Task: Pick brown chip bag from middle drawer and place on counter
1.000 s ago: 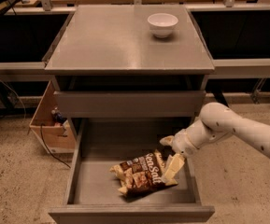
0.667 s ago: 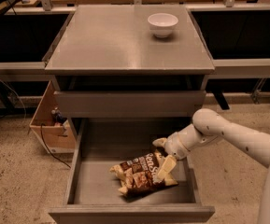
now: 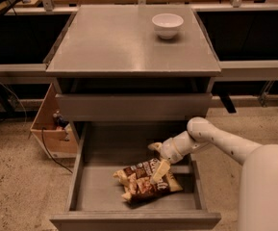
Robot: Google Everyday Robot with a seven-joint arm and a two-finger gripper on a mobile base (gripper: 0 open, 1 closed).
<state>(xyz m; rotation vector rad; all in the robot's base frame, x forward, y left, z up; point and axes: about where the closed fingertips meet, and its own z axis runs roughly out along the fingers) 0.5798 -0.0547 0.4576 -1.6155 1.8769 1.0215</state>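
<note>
Brown chip bag (image 3: 143, 184) lies left-right in middle drawer (image 3: 100, 189), end effector (image 3: 157, 159) seemingly open above

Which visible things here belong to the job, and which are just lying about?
Job: brown chip bag, middle drawer, counter, gripper just above the bag inside the drawer.
Lying about: white bowl on the counter, cardboard box beside the cabinet.

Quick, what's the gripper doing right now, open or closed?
Gripper: open, down in the middle drawer, fingers spread over the brown chip bag, nothing gripped.
</note>
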